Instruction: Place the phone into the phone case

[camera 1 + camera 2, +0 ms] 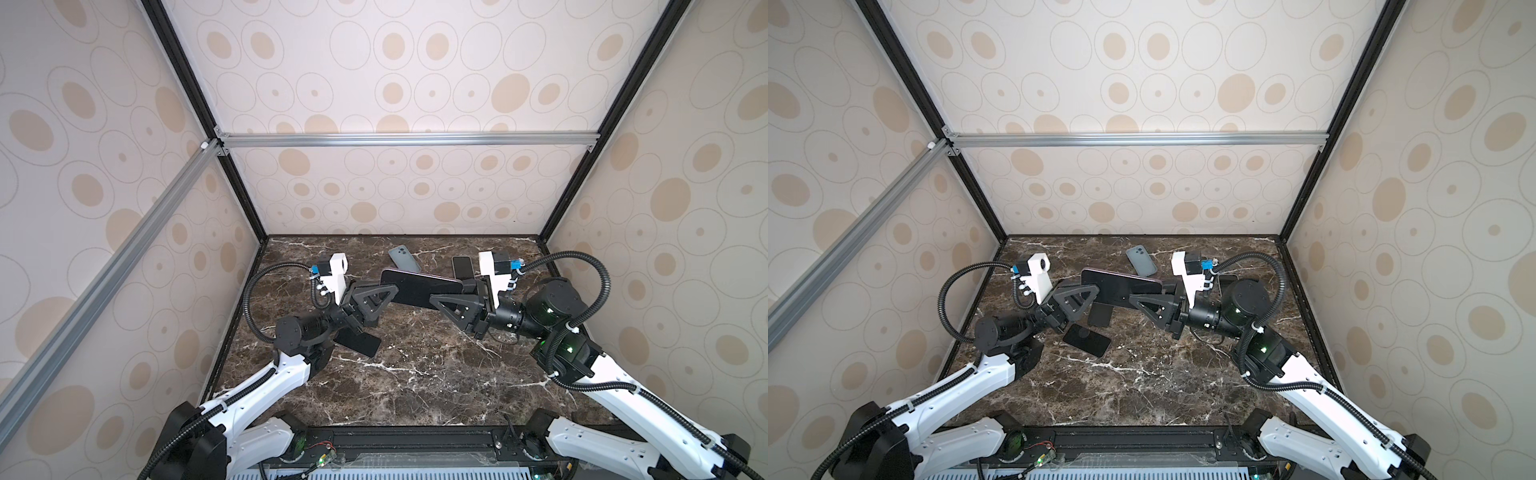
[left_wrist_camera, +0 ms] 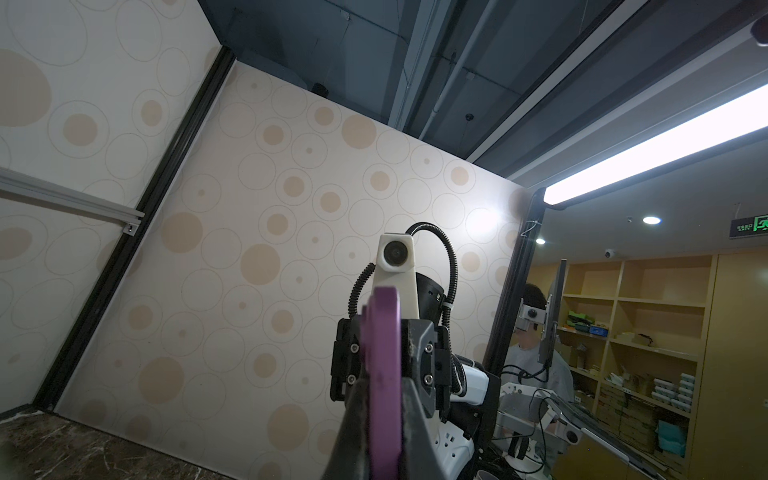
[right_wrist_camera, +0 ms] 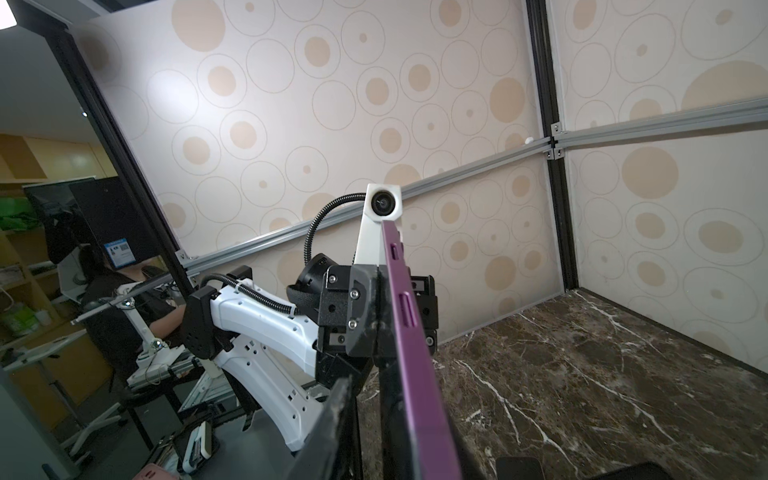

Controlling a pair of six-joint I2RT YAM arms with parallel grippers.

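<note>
The phone [image 1: 422,291] hangs above the tabletop [image 1: 415,374], clenched in the left fingers [image 1: 374,300], the right fingers [image 1: 453,305] round its other end, their grip unclear, nothing cased yet.

A dark marble tabletop [image 1: 415,374] sits inside dotted beige walls [image 1: 415,62] crossed by an aluminium rail [image 1: 407,139].

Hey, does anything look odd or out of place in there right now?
Only the purple phone: it is off the table, in mid-air, clamped by the left gripper with the right gripper around its other end.
</note>
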